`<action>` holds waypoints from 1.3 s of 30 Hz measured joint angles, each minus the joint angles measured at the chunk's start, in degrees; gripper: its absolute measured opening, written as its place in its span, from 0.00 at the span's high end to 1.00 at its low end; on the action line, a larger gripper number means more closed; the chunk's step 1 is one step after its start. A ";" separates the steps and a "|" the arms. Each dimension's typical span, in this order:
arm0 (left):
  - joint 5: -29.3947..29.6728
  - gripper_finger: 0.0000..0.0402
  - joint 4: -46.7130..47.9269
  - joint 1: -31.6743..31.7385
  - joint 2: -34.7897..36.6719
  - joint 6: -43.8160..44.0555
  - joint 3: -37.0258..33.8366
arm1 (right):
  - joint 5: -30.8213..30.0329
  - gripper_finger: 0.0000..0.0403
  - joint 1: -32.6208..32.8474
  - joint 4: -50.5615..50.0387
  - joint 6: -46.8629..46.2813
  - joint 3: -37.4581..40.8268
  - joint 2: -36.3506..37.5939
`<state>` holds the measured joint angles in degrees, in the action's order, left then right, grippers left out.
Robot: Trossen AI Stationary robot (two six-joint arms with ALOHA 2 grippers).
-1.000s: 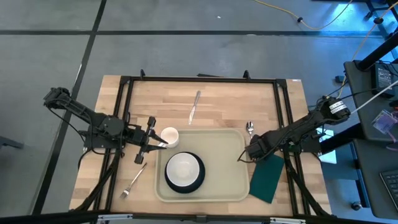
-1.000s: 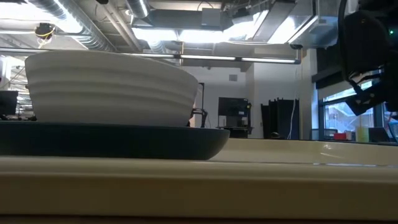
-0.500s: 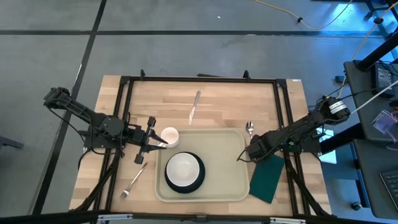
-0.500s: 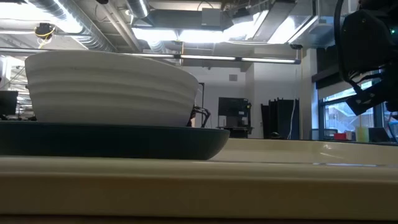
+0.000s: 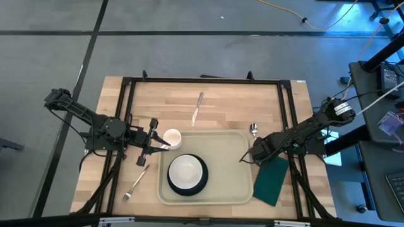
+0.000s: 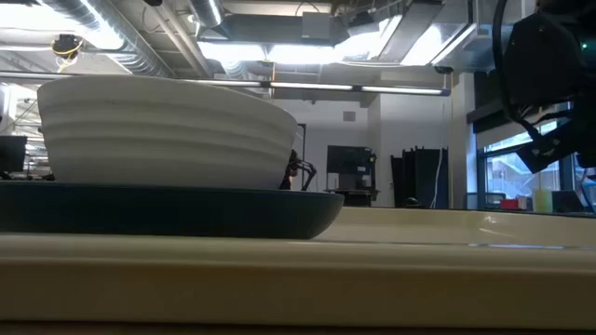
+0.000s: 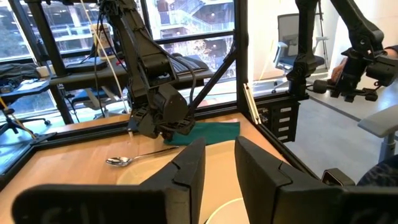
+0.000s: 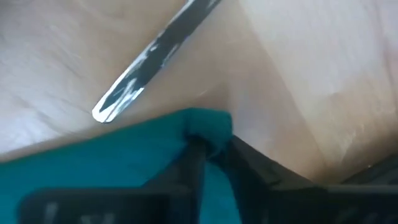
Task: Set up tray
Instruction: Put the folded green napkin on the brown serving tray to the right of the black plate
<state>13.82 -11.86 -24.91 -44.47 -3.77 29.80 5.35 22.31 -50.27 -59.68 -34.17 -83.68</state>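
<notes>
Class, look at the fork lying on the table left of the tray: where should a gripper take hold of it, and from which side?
Grip the fork at mid-handle, coming straight down from above. It lies flat and diagonal on bare wood, clear of the tray, so the fingers should straddle the thin handle crosswise. The nearer left gripper suits best.

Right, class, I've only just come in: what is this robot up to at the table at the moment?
It is setting up a meal tray. The right gripper is down at the tray's right edge, pinching a corner of the green napkin, with a spoon just beyond. The left gripper is idle and empty, well above the table; a white cup is by the tray's corner. A bowl on a dark plate already sits in the tray; the fork and knife remain on the table.
</notes>
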 joint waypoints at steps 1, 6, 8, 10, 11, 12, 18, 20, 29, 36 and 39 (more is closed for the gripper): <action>0.00 0.79 0.02 0.00 0.00 0.00 0.00 | 0.12 0.90 0.00 0.17 0.00 0.00 0.00; 0.00 0.80 0.02 0.00 0.00 0.02 0.00 | 0.21 0.97 0.00 -0.04 -0.32 -0.07 0.00; 0.00 0.80 0.02 0.01 0.00 0.04 0.00 | 0.89 0.97 -0.01 -0.59 -0.87 -0.15 0.00; 0.00 0.80 0.02 0.00 0.02 0.04 0.00 | 2.58 0.99 0.13 -3.05 -0.48 -0.66 -0.29; 0.00 0.80 0.02 0.00 0.02 0.02 0.00 | 3.09 0.99 0.51 -4.58 -0.23 -1.22 -0.47; 0.00 0.80 0.02 0.00 0.01 0.02 0.00 | 3.16 0.99 0.82 -5.94 0.21 -1.67 -0.55; 0.00 0.79 0.02 0.01 0.01 0.02 0.00 | 2.53 0.99 3.09 -9.49 5.41 -6.95 -0.39; 0.00 0.80 0.02 0.00 0.02 0.00 0.00 | 2.53 1.00 4.09 -9.53 7.38 -8.68 -0.34; 0.00 0.79 0.02 0.01 0.00 0.00 0.00 | 2.77 1.00 8.95 -11.61 14.90 -18.19 -0.22; 0.00 0.80 0.02 0.02 0.00 -0.01 0.00 | -0.20 1.00 11.60 -5.26 15.65 -26.62 -0.77; 0.00 0.80 0.02 0.00 0.00 0.00 0.00 | -0.19 1.00 11.78 -1.44 17.64 -29.31 -2.51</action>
<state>13.82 -11.84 -24.91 -44.47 -3.77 29.80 5.17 34.09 -51.72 -42.04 -63.48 -86.19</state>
